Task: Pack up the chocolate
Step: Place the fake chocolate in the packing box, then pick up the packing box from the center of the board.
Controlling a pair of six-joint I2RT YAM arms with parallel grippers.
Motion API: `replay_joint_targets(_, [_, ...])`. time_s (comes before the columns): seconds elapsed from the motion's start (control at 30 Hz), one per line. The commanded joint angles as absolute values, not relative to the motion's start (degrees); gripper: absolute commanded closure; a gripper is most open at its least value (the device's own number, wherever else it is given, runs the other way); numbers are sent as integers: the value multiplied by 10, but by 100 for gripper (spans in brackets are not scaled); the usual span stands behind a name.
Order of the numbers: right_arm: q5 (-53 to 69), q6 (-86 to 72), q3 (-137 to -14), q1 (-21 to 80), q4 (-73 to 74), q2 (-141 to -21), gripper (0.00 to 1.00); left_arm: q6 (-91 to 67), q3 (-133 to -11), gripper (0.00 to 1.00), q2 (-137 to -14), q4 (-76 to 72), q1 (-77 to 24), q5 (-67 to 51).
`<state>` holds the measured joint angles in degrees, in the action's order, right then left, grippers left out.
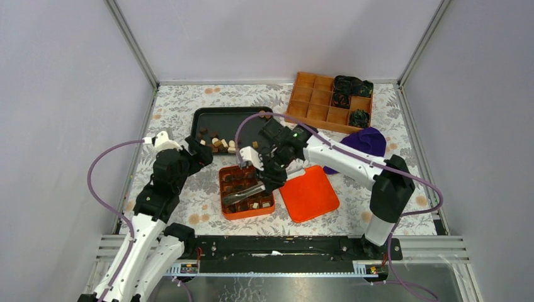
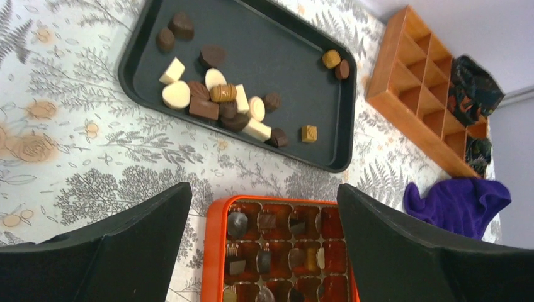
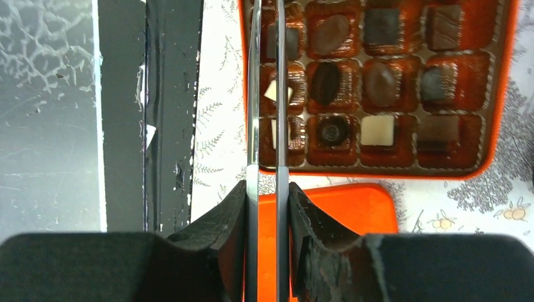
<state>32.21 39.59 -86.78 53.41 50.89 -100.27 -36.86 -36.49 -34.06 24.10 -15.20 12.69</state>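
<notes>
Right gripper [image 3: 267, 192] around tongs [image 3: 254, 126], tips off-frame

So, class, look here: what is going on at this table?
The right hand grips metal tongs, their tips over the orange box, where many cells already hold chocolates. The left hand hangs open above the table, near the black tray with more loose pieces. The orange lid lies beside the box.

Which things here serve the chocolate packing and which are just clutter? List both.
For the job: loose chocolates, black tray, orange box, orange lid, tongs.
Lying about: wooden divider crate, black-and-green bundles, purple cloth.
</notes>
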Motion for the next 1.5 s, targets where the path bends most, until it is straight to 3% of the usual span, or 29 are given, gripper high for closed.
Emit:
replay_joint_targets(0.0, [394, 382, -898, 470, 522, -965, 74, -397, -354, 10, -368, 253, -148, 80])
replay_joint_targets(0.4, [428, 345, -857, 308, 482, -940, 76, -439, -347, 43, -517, 278, -148, 3])
replay_joint_targets(0.73, [439, 333, -842, 266, 466, -936, 76, -407, -361, 55, -653, 269, -149, -10])
replay_joint_targets(0.93, [444, 332, -841, 259, 465, -936, 76, -394, -370, 73, -699, 248, -152, -17])
replay_joint_targets(1.07, [445, 334, -840, 256, 466, -933, 76, -391, -377, 89, -700, 248, -155, -3])
replay_joint_targets(1.23, [449, 332, -841, 248, 467, -929, 76, -376, -376, 100, -662, 248, -165, 31])
replay_joint_targets(1.47, [471, 324, -863, 221, 476, -926, 76, -342, -355, 100, -550, 205, -184, 64])
